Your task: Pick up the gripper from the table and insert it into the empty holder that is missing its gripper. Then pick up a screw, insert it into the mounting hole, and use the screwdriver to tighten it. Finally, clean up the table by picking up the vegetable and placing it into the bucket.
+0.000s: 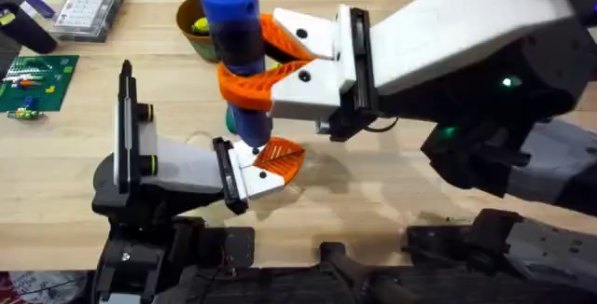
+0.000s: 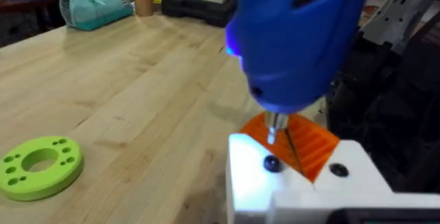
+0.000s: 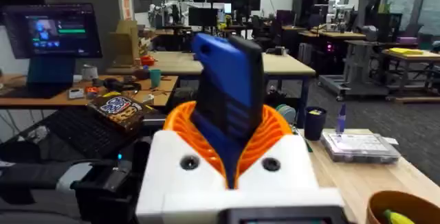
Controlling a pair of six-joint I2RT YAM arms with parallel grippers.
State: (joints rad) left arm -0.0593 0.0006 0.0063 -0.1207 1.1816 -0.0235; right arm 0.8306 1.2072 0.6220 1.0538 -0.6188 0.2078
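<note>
My right gripper [image 1: 244, 57] is shut on the blue screwdriver [image 1: 233, 34], its orange fingers [image 3: 275, 124] clamped round the barrel and the bit pointing down. The bit [image 2: 273, 131] hovers just over a dark screw head [image 2: 271, 163] in the white block of the small gripper [image 1: 270, 162], whose orange ribbed fin [image 2: 309, 145] juts out. That block sits at the black end plate of the white holder [image 1: 177, 166] above the table [image 1: 373, 192]; this is my left arm's end. The yellow-brown bucket [image 1: 190, 26] stands behind the screwdriver with something yellow-green inside. The vegetable is in the bucket.
A clear parts box [image 1: 89, 7] and a green circuit board [image 1: 35, 80] lie at the far left. A bright green ring disc [image 2: 38, 165] rests on the wood close to the holder. A teal bag [image 2: 96, 4] stands at the table's far edge.
</note>
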